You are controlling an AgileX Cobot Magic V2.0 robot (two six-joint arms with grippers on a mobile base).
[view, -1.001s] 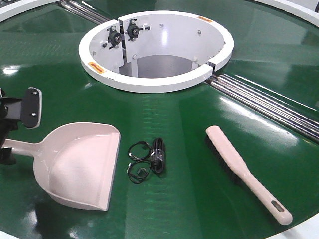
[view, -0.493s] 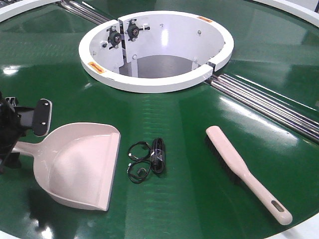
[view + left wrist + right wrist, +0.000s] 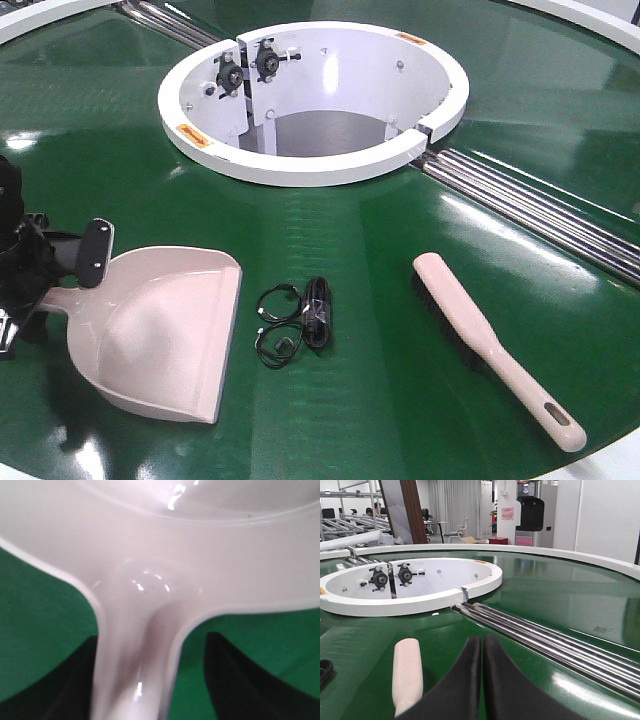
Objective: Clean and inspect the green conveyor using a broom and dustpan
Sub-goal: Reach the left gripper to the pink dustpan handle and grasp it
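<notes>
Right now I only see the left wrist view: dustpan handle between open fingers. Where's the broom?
Observer: The broom lies flat on the green conveyor, well to the right of the dustpan, with nothing gripping it.
Operator: Anything between them?
Observer: A black cable bundle lies just off the dustpan's open edge.
Operator: Right gripper?
Observer: The right gripper is shut and holds nothing. It is raised above the conveyor, away from the broom.

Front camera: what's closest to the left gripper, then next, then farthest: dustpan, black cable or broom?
1. The dustpan, handle between the left gripper's fingers.
2. The black cable, beside the dustpan's mouth.
3. The broom, far right.
</notes>
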